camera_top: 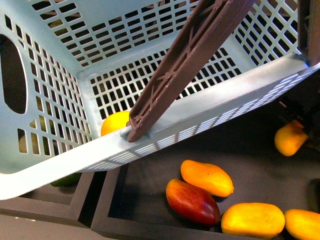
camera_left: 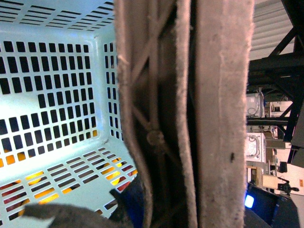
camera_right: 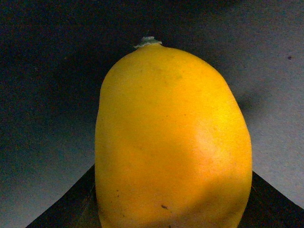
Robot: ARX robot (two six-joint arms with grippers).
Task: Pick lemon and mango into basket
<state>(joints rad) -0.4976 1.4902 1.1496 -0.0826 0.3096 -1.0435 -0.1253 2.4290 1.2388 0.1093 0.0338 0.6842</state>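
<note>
Mango — close up — held between the right fingers.

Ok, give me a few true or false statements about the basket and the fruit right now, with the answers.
1. The lemon lies inside the basket. True.
2. The dark red mango is in the basket. False: the dark red mango lies in the black tray among yellow-orange fruits.
3. The basket's handle is brown. True.
4. The right wrist view shows a green avocado. False: the yellow-orange mango fills that view.
</note>
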